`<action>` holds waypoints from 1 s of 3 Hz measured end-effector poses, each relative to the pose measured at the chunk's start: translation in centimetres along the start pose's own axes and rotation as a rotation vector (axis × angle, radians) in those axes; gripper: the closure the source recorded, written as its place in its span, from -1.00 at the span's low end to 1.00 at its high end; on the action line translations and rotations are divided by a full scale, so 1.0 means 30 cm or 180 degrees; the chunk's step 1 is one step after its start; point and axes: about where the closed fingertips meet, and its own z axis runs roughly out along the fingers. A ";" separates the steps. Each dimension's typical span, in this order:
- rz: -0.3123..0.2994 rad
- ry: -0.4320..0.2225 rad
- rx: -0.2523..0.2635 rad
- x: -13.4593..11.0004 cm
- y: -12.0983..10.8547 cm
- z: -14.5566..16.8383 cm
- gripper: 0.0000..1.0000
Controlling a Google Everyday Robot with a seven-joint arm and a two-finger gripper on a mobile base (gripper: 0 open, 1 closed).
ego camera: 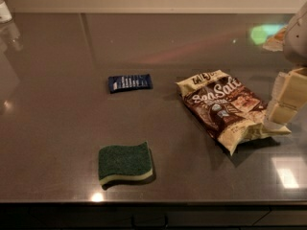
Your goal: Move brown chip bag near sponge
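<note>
The brown chip bag [223,107] lies flat on the dark counter, right of centre, with white "Sea Salt" lettering and cream-yellow ends. The sponge [125,163] sits near the front edge, left of centre, dark green top up over a pale foam layer. My gripper [284,102] is at the right edge of the camera view, its cream blocky fingers [288,95] right at the bag's right end and overlapping its lower right corner. The bag and the sponge are well apart.
A small dark-blue flat packet [129,82] lies behind the sponge, left of the bag. The grey counter [57,119] ends at a front edge just below the sponge. A white object [4,11] stands at the far left back corner.
</note>
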 end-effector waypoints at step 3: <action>0.0201 -0.0197 0.0003 0.067 -0.013 0.095 -1.00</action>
